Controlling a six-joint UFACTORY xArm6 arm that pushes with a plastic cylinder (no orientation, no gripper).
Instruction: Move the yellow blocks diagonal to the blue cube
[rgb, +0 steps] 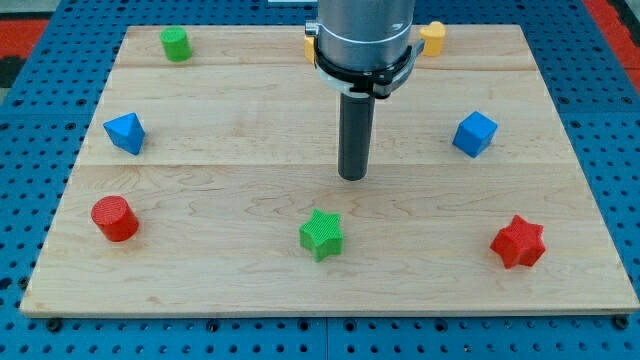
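Observation:
The blue cube (474, 134) sits at the view's right, middle height. A yellow block (432, 38) stands at the view's top, right of the arm, above and left of the blue cube. A second yellow block (310, 47) peeks out at the arm's left edge, mostly hidden, shape unclear. My tip (352, 177) rests on the board near the centre, well left of the blue cube and below both yellow blocks, touching no block.
A green cylinder (176, 43) is at top left, a blue triangular block (125, 132) at left, a red cylinder (114, 218) at lower left, a green star (321, 234) below my tip, a red star (518, 242) at lower right. The wooden board (230, 290) lies on a blue pegboard.

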